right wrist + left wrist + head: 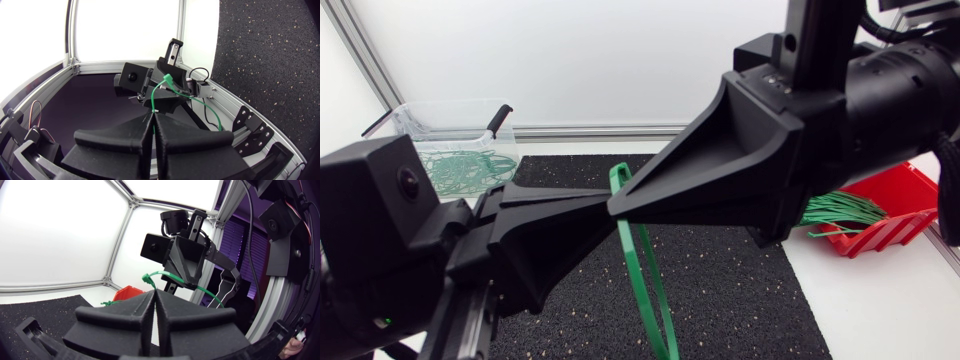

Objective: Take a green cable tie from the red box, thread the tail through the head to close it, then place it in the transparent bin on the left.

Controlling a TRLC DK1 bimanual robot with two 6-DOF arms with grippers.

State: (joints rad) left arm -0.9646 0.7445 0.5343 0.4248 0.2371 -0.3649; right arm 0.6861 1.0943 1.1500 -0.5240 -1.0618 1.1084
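Right gripper [616,208] and left gripper [602,199], mid-frame, both clamp closed on the green plastic cable tie [618,176]; uneven pulling could slip the tail free, spoiling threading.

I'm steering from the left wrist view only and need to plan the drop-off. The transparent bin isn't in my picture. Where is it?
Observer: The head view shows the transparent bin at the table's far left, beyond the left gripper, with green ties already in it.
Operator: Thanks. I also can't see under my fingers. How does the tie hang there?
Observer: In the head view the cable tie drops in two long strands over the black mat, from the spot where the left gripper's tip meets the right gripper.
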